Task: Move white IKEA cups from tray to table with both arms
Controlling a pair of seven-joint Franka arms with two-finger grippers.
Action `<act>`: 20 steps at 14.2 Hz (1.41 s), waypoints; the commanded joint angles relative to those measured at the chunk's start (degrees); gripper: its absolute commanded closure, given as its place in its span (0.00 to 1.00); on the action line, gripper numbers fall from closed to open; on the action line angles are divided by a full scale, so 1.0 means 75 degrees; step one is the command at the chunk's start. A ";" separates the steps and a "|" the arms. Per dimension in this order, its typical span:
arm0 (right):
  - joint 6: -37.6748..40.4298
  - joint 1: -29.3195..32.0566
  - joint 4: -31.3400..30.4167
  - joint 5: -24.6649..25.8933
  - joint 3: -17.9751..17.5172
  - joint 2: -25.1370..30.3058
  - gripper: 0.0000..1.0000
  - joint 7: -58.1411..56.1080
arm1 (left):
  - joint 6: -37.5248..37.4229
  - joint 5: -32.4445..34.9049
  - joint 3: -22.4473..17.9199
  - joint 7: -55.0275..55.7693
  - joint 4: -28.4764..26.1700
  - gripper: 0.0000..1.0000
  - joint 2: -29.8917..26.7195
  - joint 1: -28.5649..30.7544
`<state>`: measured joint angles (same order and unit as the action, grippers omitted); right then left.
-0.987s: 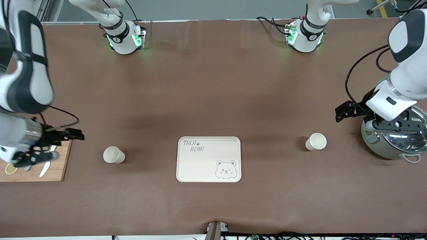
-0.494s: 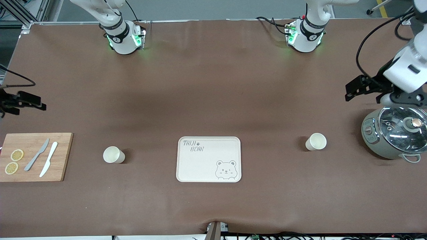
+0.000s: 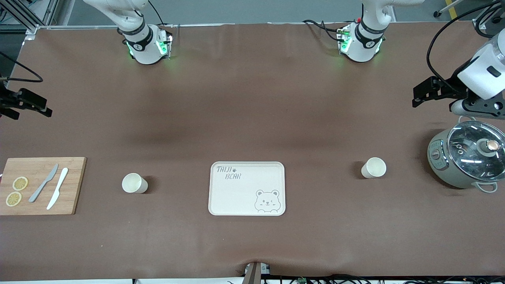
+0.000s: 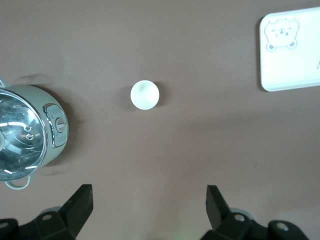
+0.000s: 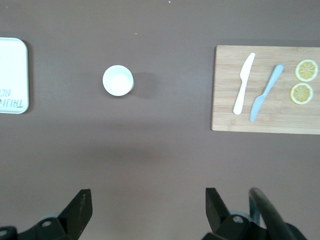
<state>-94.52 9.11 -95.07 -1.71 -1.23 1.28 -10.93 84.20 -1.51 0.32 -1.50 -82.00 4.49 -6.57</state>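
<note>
Both grippers hung released and empty: the left gripper (image 4: 148, 207) near the left arm's table edge above the rice cooker (image 3: 466, 158), the right gripper (image 5: 147, 210) at the right arm's edge. Each white cup (image 3: 373, 167) (image 3: 134, 183) stood on the table cloth beside the empty tray (image 3: 246, 188), one toward each arm's end.

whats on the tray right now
Nothing stands on the tray; only its printed lettering and bear face show. Both white cups stand on the table, one toward each arm's end. Nothing covers the tray.
</note>
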 commanded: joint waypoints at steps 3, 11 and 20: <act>0.0099 -0.0078 0.0043 0.0251 -0.0012 0.0123 0.00 0.0179 | -0.0164 0.0248 0.0004 -0.0339 0.0046 0.00 -0.0024 0.0032; 0.0697 0.0238 0.1144 0.0263 0.0035 0.0064 0.00 0.0179 | -0.0164 0.0260 0.0028 -0.0374 0.0046 0.00 -0.0048 0.0032; 0.0650 0.0438 0.1168 0.0275 0.0035 0.0041 0.00 0.0133 | -0.0164 0.0260 -0.0007 -0.0362 0.0035 0.00 -0.0048 0.0032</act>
<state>-90.11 11.45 -86.87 -0.26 -0.15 1.58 -10.40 83.80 -0.72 0.24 -3.27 -82.00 4.50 -6.45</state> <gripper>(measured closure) 0.000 0.000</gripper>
